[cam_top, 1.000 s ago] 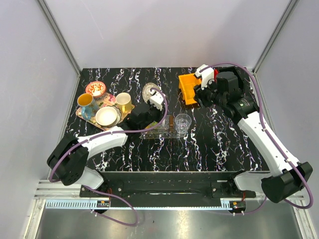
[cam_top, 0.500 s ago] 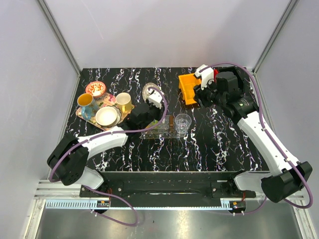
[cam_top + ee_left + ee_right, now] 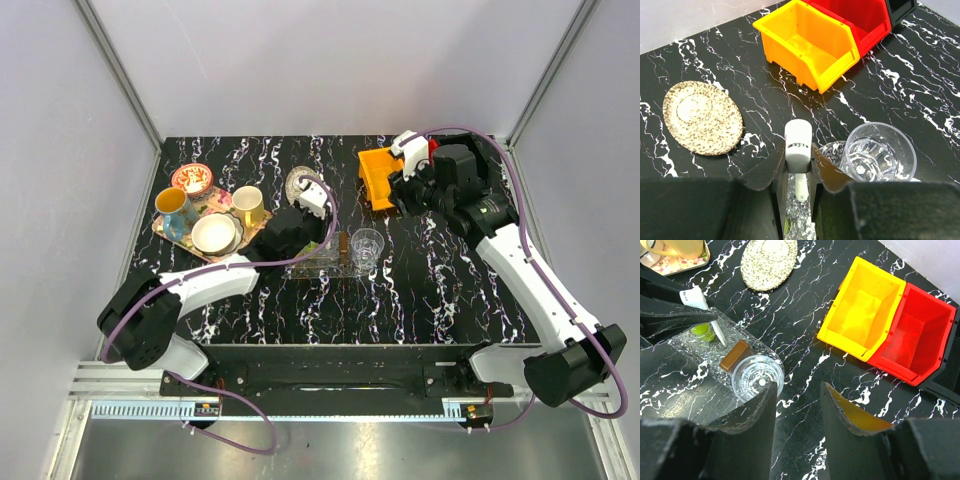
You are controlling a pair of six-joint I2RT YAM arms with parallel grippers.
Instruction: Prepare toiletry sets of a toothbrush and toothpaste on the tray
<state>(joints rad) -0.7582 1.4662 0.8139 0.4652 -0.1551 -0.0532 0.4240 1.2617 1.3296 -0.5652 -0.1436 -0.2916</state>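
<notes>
My left gripper [image 3: 799,161] is shut on the white toothbrush [image 3: 798,142], which points away from the wrist. It hangs just above the left part of the clear oval tray [image 3: 799,220], which also shows in the top view [image 3: 322,268]. The lime green toothpaste [image 3: 702,330] lies on the tray under the left fingers. An orange-brown tube [image 3: 737,355] lies on the tray beside a clear glass [image 3: 757,377]. My right gripper [image 3: 799,390] is open and empty, above the table between the glass and the yellow bin. In the top view it [image 3: 402,193] is at the back right.
A yellow bin [image 3: 862,310] and a red bin [image 3: 912,337] stand at the back right. A small round speckled dish [image 3: 702,117] lies behind the tray. A colourful square tray with cups and a bowl [image 3: 205,215] stands at the left.
My left gripper has shifted slightly with the toothbrush over the tray. The right arm has barely moved.
</notes>
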